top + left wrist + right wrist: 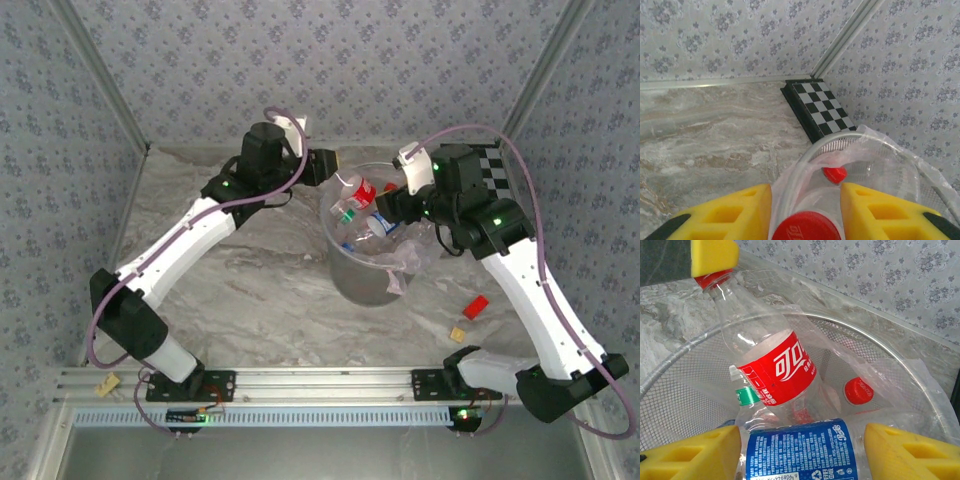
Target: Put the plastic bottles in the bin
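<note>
Red-capped clear plastic bottle [775,370] pinched by left gripper [806,192] over translucent round bin [355,285]; right gripper [803,432] straddles blue-labelled bottle [800,452], can't tell if it's gripping.

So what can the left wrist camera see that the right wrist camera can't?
Left wrist, not right wrist: the checkerboard in the corner. Right wrist, not left wrist: the label of the red-labelled bottle, and a blue-labelled bottle lying below it. Both: the bin with its liner, and the red cap of the red-labelled bottle between the fingers of the left gripper.
</note>
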`<state>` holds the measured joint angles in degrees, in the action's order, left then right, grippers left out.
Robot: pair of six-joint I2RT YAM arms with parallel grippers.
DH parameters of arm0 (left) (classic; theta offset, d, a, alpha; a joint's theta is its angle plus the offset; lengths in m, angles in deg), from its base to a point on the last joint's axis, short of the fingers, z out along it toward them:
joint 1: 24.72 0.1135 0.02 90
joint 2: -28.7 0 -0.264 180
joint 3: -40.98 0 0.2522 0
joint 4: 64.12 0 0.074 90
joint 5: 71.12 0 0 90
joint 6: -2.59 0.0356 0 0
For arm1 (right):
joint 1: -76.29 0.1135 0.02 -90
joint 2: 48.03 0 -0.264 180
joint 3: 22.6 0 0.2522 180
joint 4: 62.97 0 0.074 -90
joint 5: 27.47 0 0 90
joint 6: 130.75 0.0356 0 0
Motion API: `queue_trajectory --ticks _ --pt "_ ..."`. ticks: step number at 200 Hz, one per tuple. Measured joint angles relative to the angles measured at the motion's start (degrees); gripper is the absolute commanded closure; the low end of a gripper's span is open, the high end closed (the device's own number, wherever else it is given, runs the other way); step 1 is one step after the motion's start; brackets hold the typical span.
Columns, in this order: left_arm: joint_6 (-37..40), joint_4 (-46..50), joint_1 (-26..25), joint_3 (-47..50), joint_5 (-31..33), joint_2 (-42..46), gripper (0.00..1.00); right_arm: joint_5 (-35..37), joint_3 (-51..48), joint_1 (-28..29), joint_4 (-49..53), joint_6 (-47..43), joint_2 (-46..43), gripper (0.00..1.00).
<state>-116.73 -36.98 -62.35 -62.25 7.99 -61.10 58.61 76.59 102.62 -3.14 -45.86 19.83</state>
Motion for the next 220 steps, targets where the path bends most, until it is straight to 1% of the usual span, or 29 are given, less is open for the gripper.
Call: queue_trajectory --ticks 52,68,84,97,110,120,128,143,150,161,167,190,220 --pt "0.81 0.13 -1.33 3.52 1.99 1.97 0.60 0.22 -3.17 -0.61 -1.53 2.38 -0.07 0.32" --pt "0.83 0.20 -1.42 3.74 2.21 2.01 0.60 1.57 -2.99 -1.22 -1.77 4.02 -0.52 0.32" --pt "0.87 0.28 -1.68 3.91 2.47 2.01 0.58 3.82 -2.14 -3.13 -1.42 6.34 -1.70 0.32" --pt "1.31 0.72 -2.03 3.91 2.56 1.99 0.53 5.35 -1.25 -5.03 -0.76 8.24 -3.13 0.30" --pt "1.95 1.70 -2.56 3.91 2.51 1.88 0.47 6.45 -0.59 -7.15 0.66 10.40 -5.27 0.27" --pt "1.92 2.34 -2.69 3.91 2.38 1.84 0.42 6.88 -0.44 -8.68 2.32 11.78 -7.04 0.20" --pt "2.29 2.75 -2.82 3.91 2.32 1.84 0.38 7.13 -0.44 -9.66 4.00 12.98 -8.50 0.19" --pt "3.13 3.48 -2.89 3.80 2.32 1.84 0.28 7.02 -0.85 -11.06 7.41 15.72 -11.23 0.12" --pt "3.65 4.04 -2.86 3.61 2.32 1.84 0.22 6.64 -1.49 -11.37 8.81 16.81 -12.59 0.12" --pt "4.07 5.66 -2.60 2.62 2.34 1.84 0.07 5.95 -3.10 -11.69 10.69 18.27 -14.62 0.13" --pt "4.81 6.75 -2.51 1.66 2.40 1.84 0.01 5.42 -4.33 -11.85 11.63 19.26 -15.80 0.14" --pt "8.90 9.44 -2.14 -2.78 3.61 2.19 0.00 1.99 -9.73 -12.24 12.66 22.71 -19.56 0.20" --pt "13.68 12.26 -0.59 -5.11 7.30 6.05 0.00 -4.72 -17.18 -12.33 10.38 27.34 -22.14 0.21"
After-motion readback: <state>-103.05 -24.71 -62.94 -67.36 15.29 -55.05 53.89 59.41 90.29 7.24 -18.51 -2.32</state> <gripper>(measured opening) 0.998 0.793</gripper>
